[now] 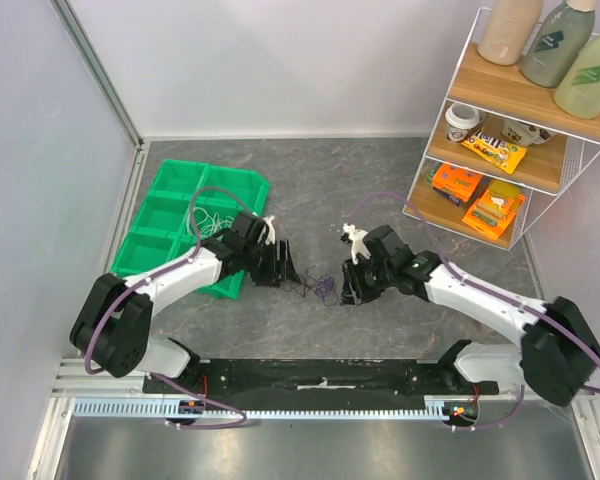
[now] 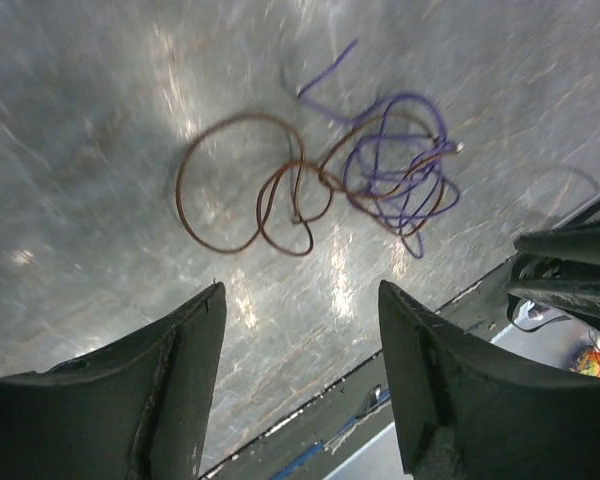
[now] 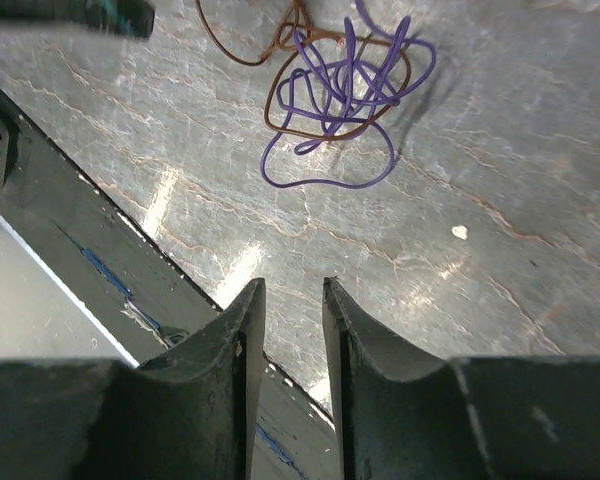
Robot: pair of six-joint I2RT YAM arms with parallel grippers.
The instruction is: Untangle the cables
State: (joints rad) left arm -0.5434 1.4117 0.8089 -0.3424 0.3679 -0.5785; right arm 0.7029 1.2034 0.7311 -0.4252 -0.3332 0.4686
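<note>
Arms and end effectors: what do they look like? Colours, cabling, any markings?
White links and bulky black joints on the left arm and right arm, with a mauve hose looping along each. The left end effector and right end effector have two matte black tapered fingers each. No markings legible.

cables (image 1: 317, 288) clumped on table (image 1: 380, 170) | between left tool (image 1: 286, 270) and right tool (image 1: 348, 290) | green bin (image 1: 170, 195) behind left tool

The grey marbled table (image 1: 310, 180) carries a small purple-and-brown tangle of cables (image 1: 320, 288), a green compartment tray (image 1: 170, 190) and a white wire shelf (image 1: 552, 196).
</note>
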